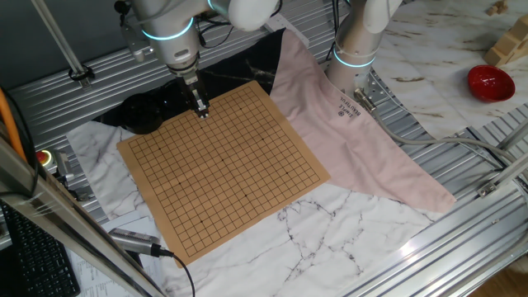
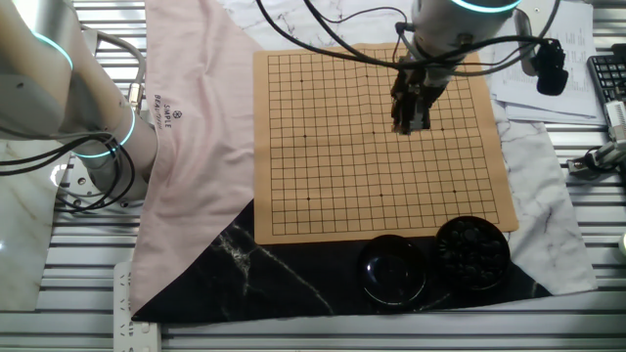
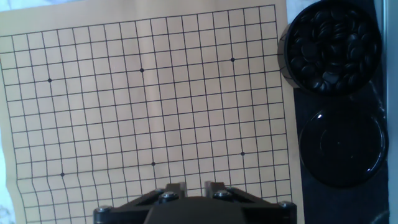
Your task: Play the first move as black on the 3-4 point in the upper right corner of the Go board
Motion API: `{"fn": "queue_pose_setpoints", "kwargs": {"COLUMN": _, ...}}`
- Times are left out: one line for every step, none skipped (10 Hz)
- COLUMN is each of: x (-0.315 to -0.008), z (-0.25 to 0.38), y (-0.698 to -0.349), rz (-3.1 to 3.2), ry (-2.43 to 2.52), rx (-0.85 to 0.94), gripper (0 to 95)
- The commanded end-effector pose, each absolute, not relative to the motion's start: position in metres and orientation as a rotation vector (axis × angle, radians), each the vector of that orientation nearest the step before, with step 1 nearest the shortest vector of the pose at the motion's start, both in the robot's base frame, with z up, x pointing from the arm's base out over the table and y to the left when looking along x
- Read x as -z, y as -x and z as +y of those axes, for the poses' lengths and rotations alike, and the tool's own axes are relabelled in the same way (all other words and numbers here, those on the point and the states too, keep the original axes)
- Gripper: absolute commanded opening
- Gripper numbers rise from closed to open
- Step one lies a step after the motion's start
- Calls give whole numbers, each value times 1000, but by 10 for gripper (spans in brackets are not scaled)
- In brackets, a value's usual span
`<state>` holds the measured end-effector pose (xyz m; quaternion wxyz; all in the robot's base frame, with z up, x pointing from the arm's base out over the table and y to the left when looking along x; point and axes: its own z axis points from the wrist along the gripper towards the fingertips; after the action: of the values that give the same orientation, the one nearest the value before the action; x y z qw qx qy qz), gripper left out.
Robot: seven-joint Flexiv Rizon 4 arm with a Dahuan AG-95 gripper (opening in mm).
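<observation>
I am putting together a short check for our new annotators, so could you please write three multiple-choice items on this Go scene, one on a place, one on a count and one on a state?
1. Where does the gripper hang?
A. over the Go board
B. over the bowl of black stones
C. over the pink cloth

2. How many stones lie on the board's grid?
A. none
B. one
C. three

3. What state is the bowl of stones in?
A. shut with its lid
B. uncovered, with its lid lying beside it
C. tipped over

Answers: 1 A, since both fixed views show the fingers above the grid. 2 A, as only printed dots show on the lines. 3 B, because the stones lie exposed and the black lid rests next to the bowl.
</observation>
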<state>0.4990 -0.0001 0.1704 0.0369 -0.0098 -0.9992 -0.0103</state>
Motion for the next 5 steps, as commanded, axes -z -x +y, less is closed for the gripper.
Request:
{"fn": "queue_pose_setpoints", "kwargs": {"x": -170, "z": -1, "y": -500, "rz": -3067, "ry": -2, "rx": 31, "gripper": 0}}
{"fn": "queue_pose_setpoints", "kwargs": {"x": -171, "z": -1, "y": -500, "rz": -3066, "ry": -1, "rx": 31, "gripper": 0}}
{"fn": "queue_pose_setpoints", "kwargs": {"x": -171, "z": -2, "y": -499, "rz": -3066, "ry": -14, "rx": 31, "gripper": 0}}
{"fn": "queue_pose_setpoints", "kwargs": {"x": -172, "z": -4, "y": -498, "rz": -3064, "ry": -32, "rx": 31, "gripper": 0}}
{"fn": "queue_pose_setpoints", "kwargs": {"x": -174, "z": -9, "y": -496, "rz": -3061, "ry": -58, "rx": 32, "gripper": 0}}
